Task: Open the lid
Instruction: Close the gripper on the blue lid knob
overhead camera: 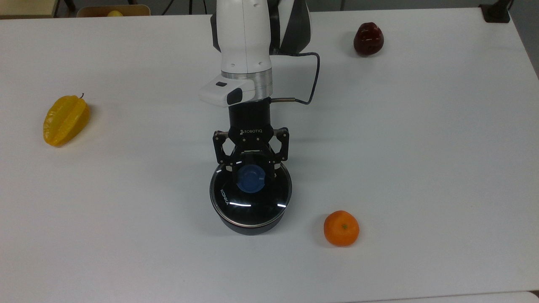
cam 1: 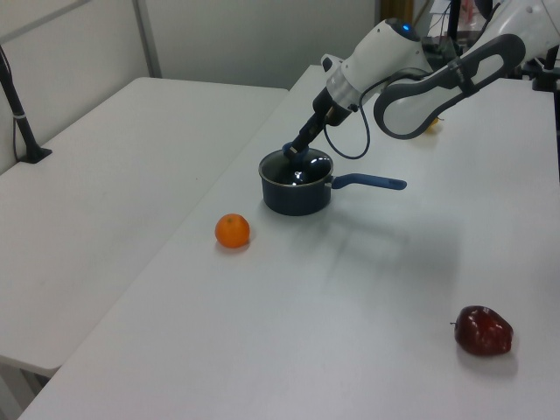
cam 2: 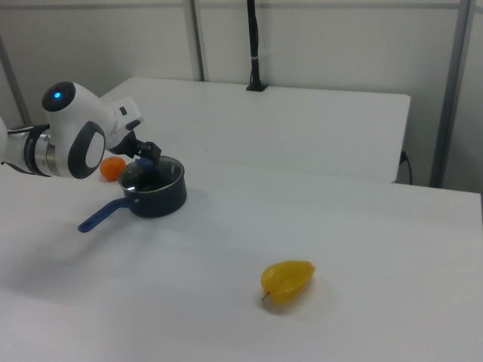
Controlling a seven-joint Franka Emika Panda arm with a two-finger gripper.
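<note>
White table (overhead camera: 421, 147). The lid (overhead camera: 251, 201) sits seated on the black saucepan (cam 1: 296, 198), lower centre of the top view, near the centre in the left view, left side of the right view. Glass is clear; dark pan interior shows through, with bright glare streaks near its lower edge. Blue knob (overhead camera: 250, 178) at lid centre. The gripper (overhead camera: 251, 174) comes down over the knob from the upper part of the top view, a black finger on either side of it; jaws partly open, fingers flanking the knob closely, but whether they actually touch it cannot be told. Fingertips are hard to separate from the dark glass. The saucepan's long blue handle (cam 1: 369, 183) is hidden under the arm in the top view; it shows in the left view pointing right. In the right view the arm's white body leaves most of the orange (overhead camera: 341, 228) in view. Yellow starfruit (overhead camera: 65, 120) far left of the top view, well apart. Dark red apple (overhead camera: 368, 38) upper right. At the top edge, upper left, a tan container is cut off by the frame.
</note>
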